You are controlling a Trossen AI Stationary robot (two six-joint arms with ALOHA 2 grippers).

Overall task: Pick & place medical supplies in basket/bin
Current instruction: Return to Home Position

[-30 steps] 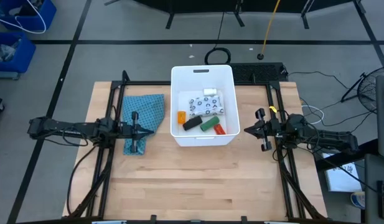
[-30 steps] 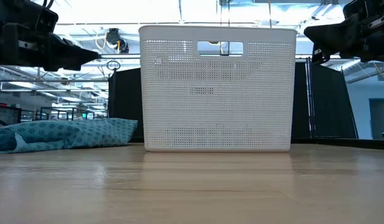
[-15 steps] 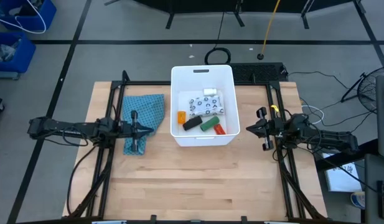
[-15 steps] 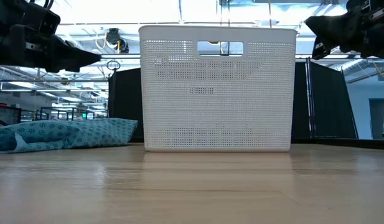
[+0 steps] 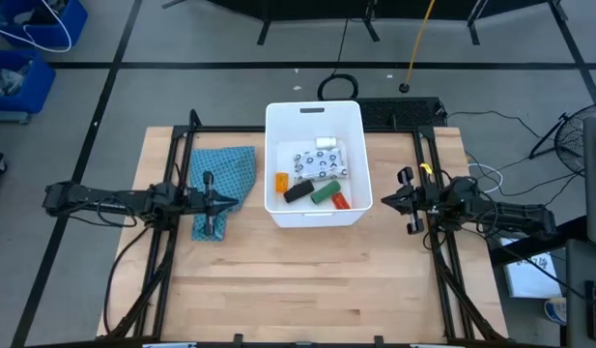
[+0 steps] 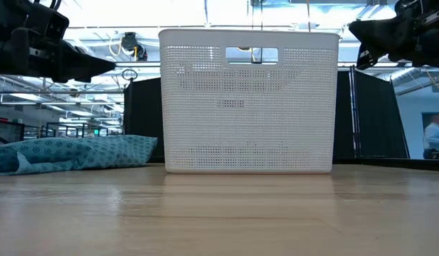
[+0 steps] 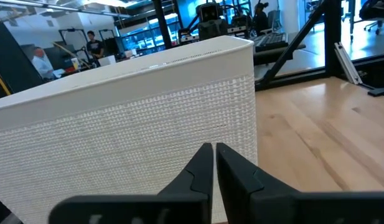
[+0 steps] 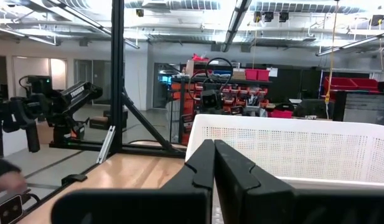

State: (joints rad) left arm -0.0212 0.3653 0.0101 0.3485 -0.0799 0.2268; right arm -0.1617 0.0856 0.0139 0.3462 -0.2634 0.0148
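Both hands are closed and empty. My left hand [image 7: 214,148] hangs above the cloth [image 5: 230,169] beside the bin [image 5: 314,105]. My right hand [image 8: 213,144] hangs on the bin's other side, and neither touches it. The white bin stands mid-table [image 5: 298,280], its long axis running front to back and its handle slot at the far end. Inside lie a dotted packet [image 5: 320,162], an orange bottle [image 5: 282,181], a black bar [image 5: 298,192] and a green block [image 5: 325,193].

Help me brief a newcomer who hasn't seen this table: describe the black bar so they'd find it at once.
Find the white tub on the wooden table. Inside, at the end opposite the handle slot, small items lie in a row beside the dotted packet. The black bar is the dark slanted oblong between the orange bottle and the green block.
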